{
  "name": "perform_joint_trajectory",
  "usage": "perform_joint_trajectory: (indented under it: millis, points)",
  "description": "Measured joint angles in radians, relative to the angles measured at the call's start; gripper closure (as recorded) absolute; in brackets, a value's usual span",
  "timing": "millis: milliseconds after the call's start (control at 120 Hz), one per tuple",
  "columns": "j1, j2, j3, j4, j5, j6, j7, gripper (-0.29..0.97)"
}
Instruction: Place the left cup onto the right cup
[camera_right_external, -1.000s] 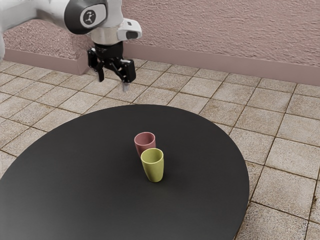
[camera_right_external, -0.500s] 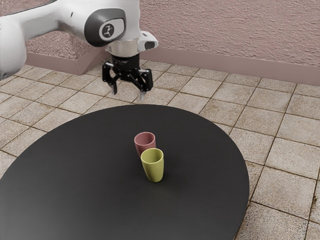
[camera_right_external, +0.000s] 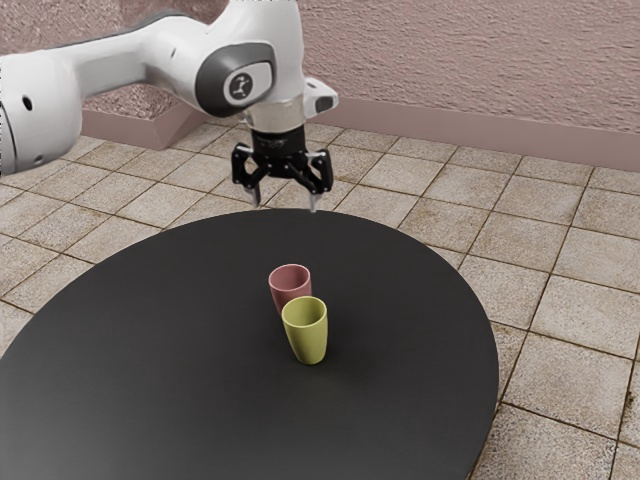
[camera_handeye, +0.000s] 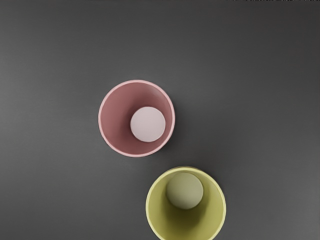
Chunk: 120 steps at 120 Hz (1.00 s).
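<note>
**Pincer open above the cups, both cups upright**

Pink cup (camera_right_external: 290, 288) and yellow-green cup (camera_right_external: 305, 330) stand near the middle of the round black surface (camera_right_external: 150, 380). Both are upright w/ mouths up, long axis vertical. In the exterior view the pink one sits behind and slightly toward the exterior view's left of the yellow-green one, which partly covers it. The wrist view looks straight down into both: pink cup (camera_handeye: 136, 118) roughly under the hand, yellow-green cup (camera_handeye: 185, 205) just beside it, w/ a thin strip of dark surface (camera_handeye: 50, 50) between the rims, so not touching.

Writing: a small white emblem on the dark joint cap (camera_right_external: 243, 83) of the white arm (camera_right_external: 110, 75); can't read it as letters.

Pincer (camera_right_external: 286, 205) hangs well above the cups, fingers spread wide and pointing down, nothing between them.

Vs 1.0 s ago: the arm has swung toward the exterior view's right and a bit lower, approx. over the pink cup now, and the hand has turned so both fingers show side by side. Cups are in the same spots.
</note>
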Motion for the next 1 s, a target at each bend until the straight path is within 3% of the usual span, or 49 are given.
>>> perform_joint_trajectory:
  millis: [1000]
  points:
    - [0.003, 0.129, 0.048, -0.01, 0.001, 0.149, -0.014, 0.0]
